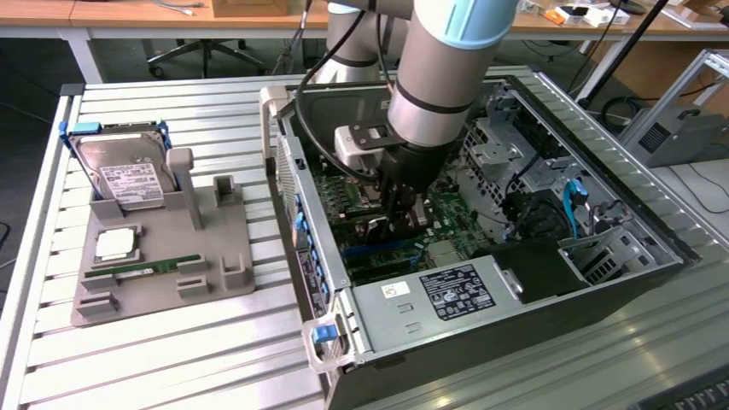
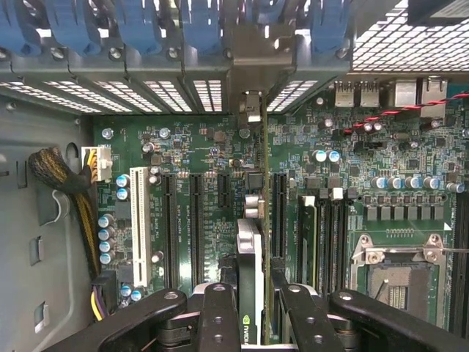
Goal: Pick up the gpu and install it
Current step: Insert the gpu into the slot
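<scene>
Down inside the open computer case (image 2: 29, 169), the gripper (image 2: 253, 297) stands mostly closed on the graphics card (image 2: 249, 253). It pinches the card's two flat faces, so the card sits edge-on between the fingers, over the motherboard (image 2: 220, 147) slots ahead of them. The card looks stiff and light but delicate. It is best held near its upper edge, clear of the fan and contacts.

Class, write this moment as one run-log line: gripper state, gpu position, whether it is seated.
gripper: shut on gpu | gpu: edge-on over motherboard slots | seated: cannot tell
</scene>
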`<control>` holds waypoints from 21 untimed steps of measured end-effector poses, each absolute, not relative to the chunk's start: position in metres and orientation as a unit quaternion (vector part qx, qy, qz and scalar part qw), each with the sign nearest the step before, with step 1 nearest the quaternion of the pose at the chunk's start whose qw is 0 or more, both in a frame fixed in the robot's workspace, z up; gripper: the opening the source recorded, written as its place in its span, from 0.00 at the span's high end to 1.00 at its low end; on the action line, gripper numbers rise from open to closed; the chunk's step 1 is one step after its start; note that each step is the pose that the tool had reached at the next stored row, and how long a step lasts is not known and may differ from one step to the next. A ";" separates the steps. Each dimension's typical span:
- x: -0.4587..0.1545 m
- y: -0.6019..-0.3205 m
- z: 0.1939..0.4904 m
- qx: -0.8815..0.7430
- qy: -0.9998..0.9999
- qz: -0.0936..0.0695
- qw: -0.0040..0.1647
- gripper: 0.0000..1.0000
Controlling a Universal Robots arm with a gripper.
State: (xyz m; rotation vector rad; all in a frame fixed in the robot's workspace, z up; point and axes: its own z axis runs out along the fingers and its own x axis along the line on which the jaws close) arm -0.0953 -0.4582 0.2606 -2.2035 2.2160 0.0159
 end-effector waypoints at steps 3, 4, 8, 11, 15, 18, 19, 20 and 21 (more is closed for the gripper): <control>-0.095 -0.458 0.260 -0.705 0.709 0.005 0.008 0.73; -0.095 -0.457 0.260 -0.705 0.709 0.005 0.008 0.73; -0.096 -0.457 0.259 -0.705 0.709 0.005 0.008 0.73; -0.096 -0.457 0.259 -0.705 0.709 0.005 0.008 0.73; -0.096 -0.457 0.258 -0.705 0.709 0.005 0.008 0.73; -0.096 -0.457 0.258 -0.705 0.709 0.005 0.008 0.73; -0.096 -0.457 0.258 -0.705 0.709 0.005 0.008 0.73; -0.096 -0.457 0.258 -0.705 0.709 0.005 0.008 0.73; -0.096 -0.457 0.257 -0.705 0.709 0.005 0.008 0.73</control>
